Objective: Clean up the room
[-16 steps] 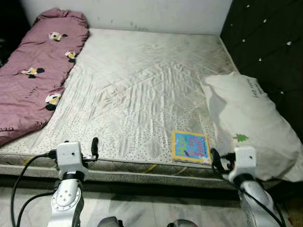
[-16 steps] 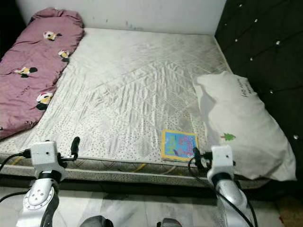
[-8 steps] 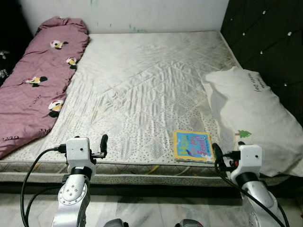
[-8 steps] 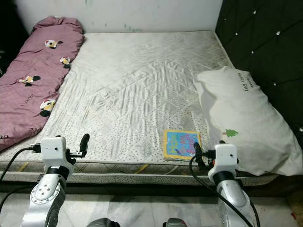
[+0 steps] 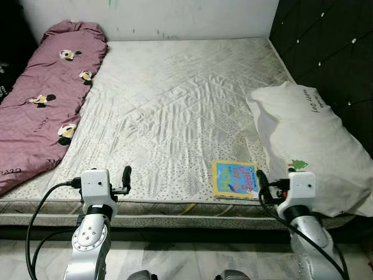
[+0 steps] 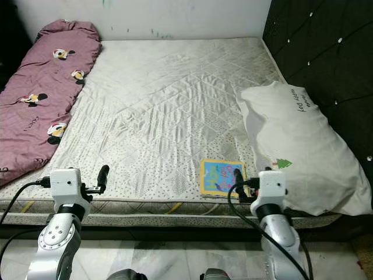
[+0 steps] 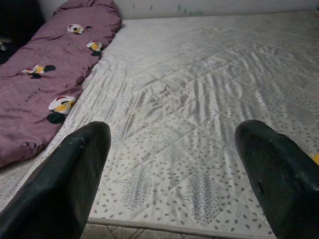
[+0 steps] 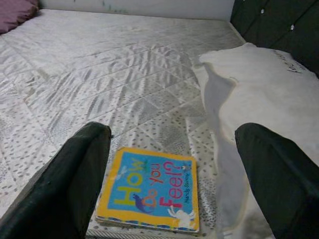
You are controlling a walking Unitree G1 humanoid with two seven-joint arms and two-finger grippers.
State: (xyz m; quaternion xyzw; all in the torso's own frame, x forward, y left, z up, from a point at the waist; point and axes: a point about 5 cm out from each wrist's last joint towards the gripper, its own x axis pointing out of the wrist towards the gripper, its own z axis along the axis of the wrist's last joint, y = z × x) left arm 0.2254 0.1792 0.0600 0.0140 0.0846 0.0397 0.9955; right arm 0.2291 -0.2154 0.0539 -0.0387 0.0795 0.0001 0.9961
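Observation:
A small picture book (image 5: 235, 178) with a yellow border and blue cover lies flat on the mattress (image 5: 175, 99) near its front edge, right of centre. My right gripper (image 8: 172, 189) is open just in front of the book (image 8: 152, 188), fingers either side of it, not touching. My left gripper (image 7: 172, 184) is open over the front left edge of the mattress (image 7: 199, 99), with nothing between its fingers. A white pillow (image 5: 306, 146) lies at the right side of the bed. A pink folded quilt (image 5: 44, 93) with cartoon prints lies along the left side.
A dark padded headboard (image 5: 332, 46) rises at the right. A white wall (image 5: 175, 17) stands behind the bed. Pale tiled floor (image 5: 175, 256) runs below the bed's front edge. The middle of the mattress is bare.
The camera has shifted a little, so the bed sits slightly differently in view. My right gripper has come closer to the book. The left gripper has moved a little.

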